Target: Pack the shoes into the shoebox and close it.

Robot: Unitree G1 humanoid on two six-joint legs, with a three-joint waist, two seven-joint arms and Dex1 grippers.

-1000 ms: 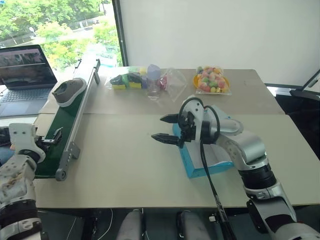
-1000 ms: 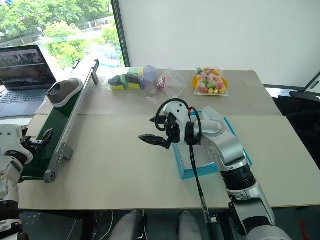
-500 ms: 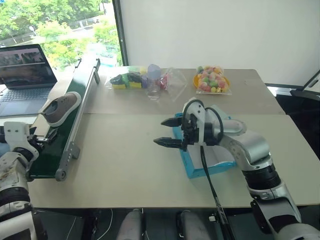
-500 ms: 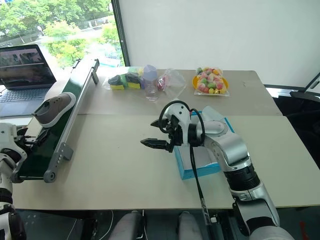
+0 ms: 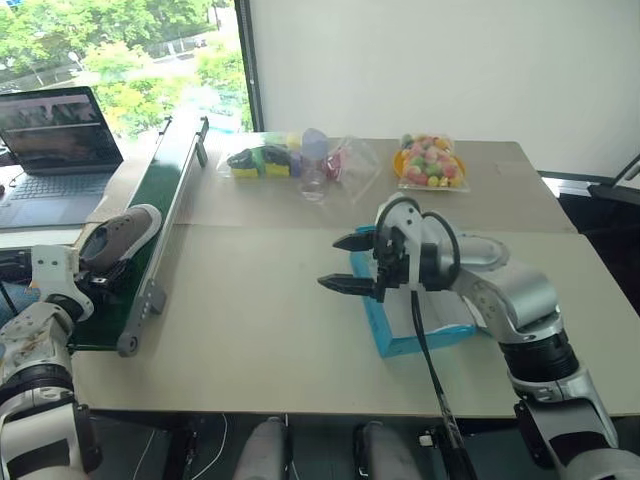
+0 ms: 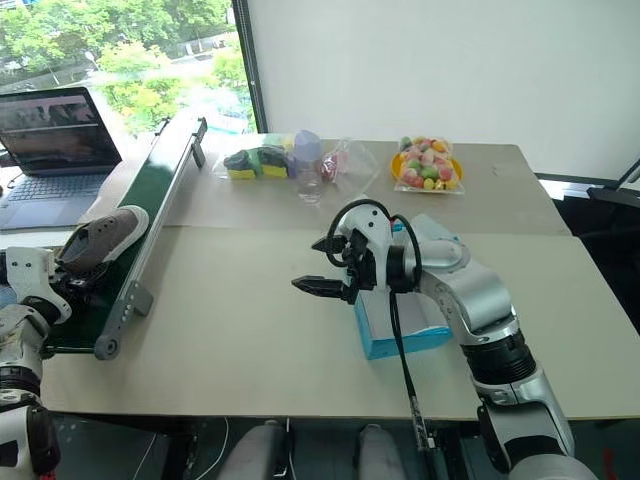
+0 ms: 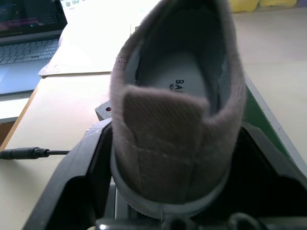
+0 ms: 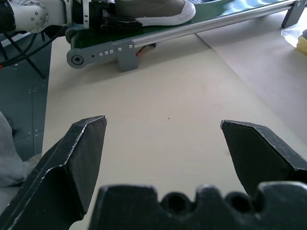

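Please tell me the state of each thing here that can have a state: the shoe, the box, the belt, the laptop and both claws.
Shoe: on the belt, heel between the left claw's fingers.
Box: on the table, partly behind the right arm.
Belt: carrying one shoe.
Laptop: open, screen lit.
Left claw: around the heel.
Right claw: open, empty.

Beige table (image 5: pixel 260 330), seam across the middle. White wall (image 5: pixel 430 60) behind. Window (image 5: pixel 110 50) at far left w/ dark frame, bright daylight, green trees outside. Laptop (image 5: pixel 55 130) open on side desk by window. Dark chair part (image 5: pixel 615 190) at right.
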